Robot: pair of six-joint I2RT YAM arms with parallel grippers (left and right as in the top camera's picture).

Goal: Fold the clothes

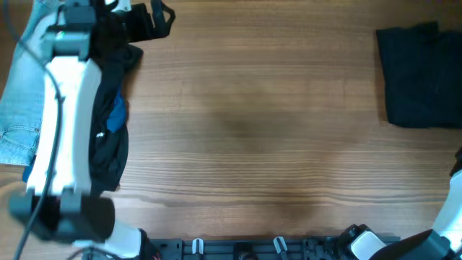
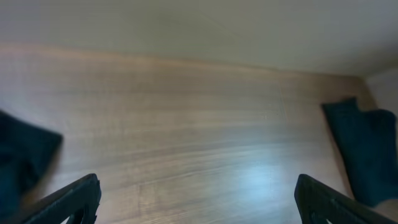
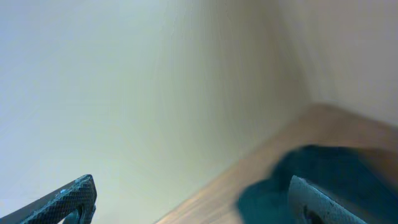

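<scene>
A heap of unfolded clothes lies at the table's left: a black garment (image 1: 110, 137) with a blue patch and light blue jeans (image 1: 18, 108). A folded dark garment (image 1: 422, 76) lies at the far right; it also shows in the left wrist view (image 2: 364, 149) and the right wrist view (image 3: 323, 177). My left gripper (image 1: 155, 18) is at the far left corner beyond the heap, open and empty (image 2: 196, 199). My right gripper (image 3: 193, 199) is open and empty, raised and tilted toward the wall; only its arm shows overhead at the bottom right.
The left arm (image 1: 65, 130) stretches over the heap of clothes. A black rail (image 1: 267, 248) runs along the near edge. A pale wall stands behind the table.
</scene>
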